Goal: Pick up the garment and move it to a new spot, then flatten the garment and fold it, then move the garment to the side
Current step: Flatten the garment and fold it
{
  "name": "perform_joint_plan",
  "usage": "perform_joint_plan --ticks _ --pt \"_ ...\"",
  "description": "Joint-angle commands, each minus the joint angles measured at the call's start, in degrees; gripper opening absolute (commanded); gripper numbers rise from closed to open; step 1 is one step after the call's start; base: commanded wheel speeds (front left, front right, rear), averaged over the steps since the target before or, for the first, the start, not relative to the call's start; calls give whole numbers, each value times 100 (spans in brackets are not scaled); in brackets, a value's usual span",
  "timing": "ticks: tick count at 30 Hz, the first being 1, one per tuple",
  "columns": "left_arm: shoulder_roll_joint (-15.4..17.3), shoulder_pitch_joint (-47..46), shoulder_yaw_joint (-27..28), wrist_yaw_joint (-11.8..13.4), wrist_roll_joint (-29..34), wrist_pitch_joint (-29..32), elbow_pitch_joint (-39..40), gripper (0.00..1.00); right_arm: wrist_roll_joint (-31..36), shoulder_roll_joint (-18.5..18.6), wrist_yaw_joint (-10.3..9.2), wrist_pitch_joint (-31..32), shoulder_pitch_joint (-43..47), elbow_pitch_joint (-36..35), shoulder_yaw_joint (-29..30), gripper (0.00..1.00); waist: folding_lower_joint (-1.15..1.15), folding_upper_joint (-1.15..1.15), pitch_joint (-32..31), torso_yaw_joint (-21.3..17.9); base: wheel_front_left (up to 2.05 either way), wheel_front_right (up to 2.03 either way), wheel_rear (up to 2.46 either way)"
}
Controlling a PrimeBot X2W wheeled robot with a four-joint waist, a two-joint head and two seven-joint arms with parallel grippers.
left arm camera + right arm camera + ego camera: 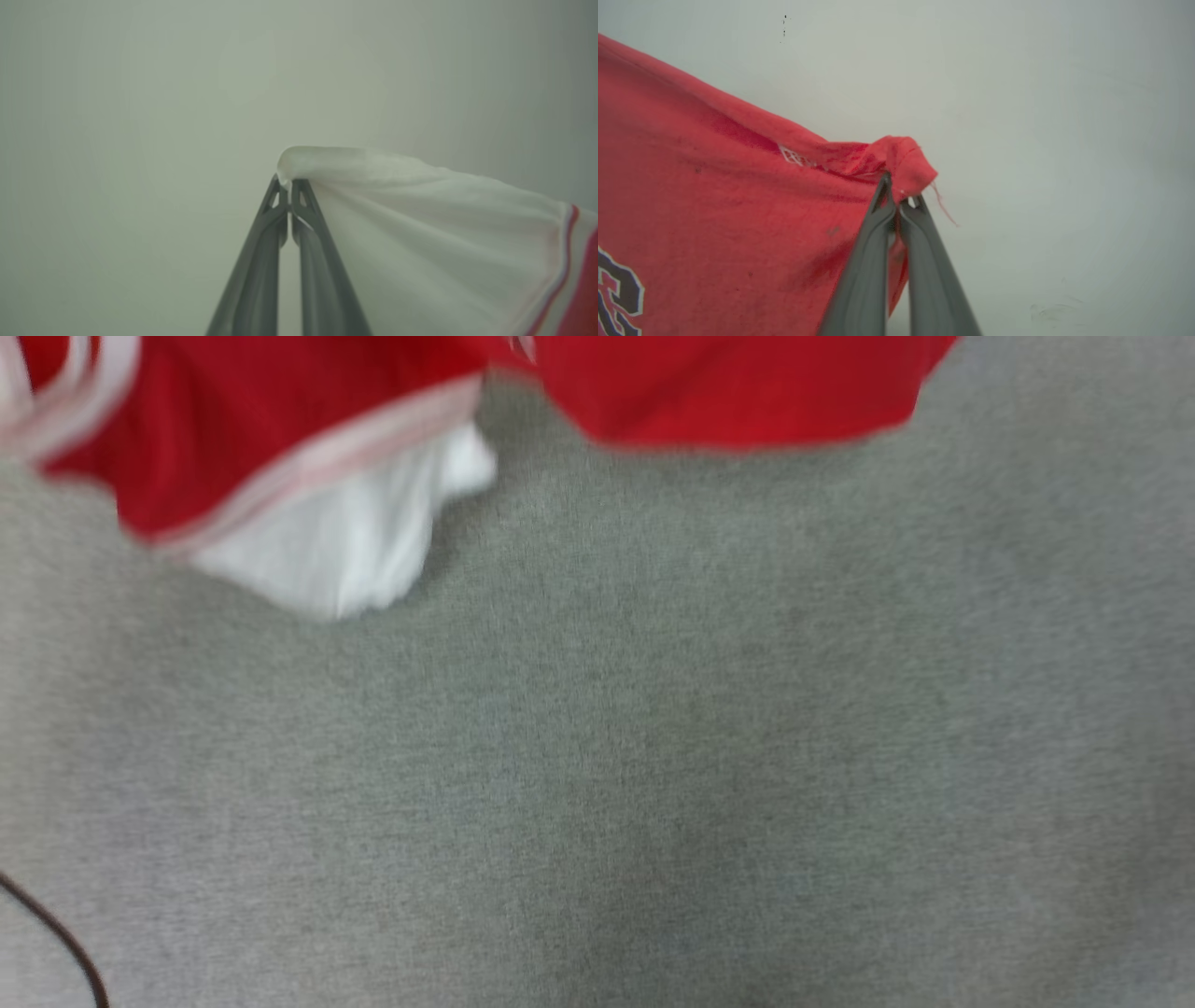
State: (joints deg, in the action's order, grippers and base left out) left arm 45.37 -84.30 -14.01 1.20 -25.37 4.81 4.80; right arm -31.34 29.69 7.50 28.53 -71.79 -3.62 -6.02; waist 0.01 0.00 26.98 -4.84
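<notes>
The garment [728, 383] hangs blurred across the top of the head view, red with a white sleeve [336, 551] and striped trim drooping over the grey surface. In the left wrist view my left gripper [289, 184] is shut on the tip of the white sleeve [420, 233], which drapes off to the right toward red-striped trim. In the right wrist view my right gripper [899, 205] is shut on a bunched red corner of the garment [714, 200]. The cloth spreads left from there, with part of a black, white-outlined print at the lower left.
A grey cloth-covered surface [653, 756] spreads below the garment in the head view. A thin dark cable [56, 933] curves at the lower left corner. Both wrist views look onto a plain pale background.
</notes>
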Motion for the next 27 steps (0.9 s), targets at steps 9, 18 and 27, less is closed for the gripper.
perform_joint_plan --ticks 9,18,27 --pt "-805 -1916 -343 -127 348 -643 -2000 0 540 -26 -4 -1159 -1593 1540 -518 0 -1 0 1079 168 0 0 0" --pt "-1291 -2143 -721 -430 402 -1272 -3456 0 639 -26 -4 -2073 -2029 2936 -1205 0 -1 0 1350 339 0 0 0" --pt "-1737 -118 -1111 -426 238 -1880 -3520 0 415 18 -3 -2843 -965 3619 -1859 0 -1 0 1007 576 0 0 0"
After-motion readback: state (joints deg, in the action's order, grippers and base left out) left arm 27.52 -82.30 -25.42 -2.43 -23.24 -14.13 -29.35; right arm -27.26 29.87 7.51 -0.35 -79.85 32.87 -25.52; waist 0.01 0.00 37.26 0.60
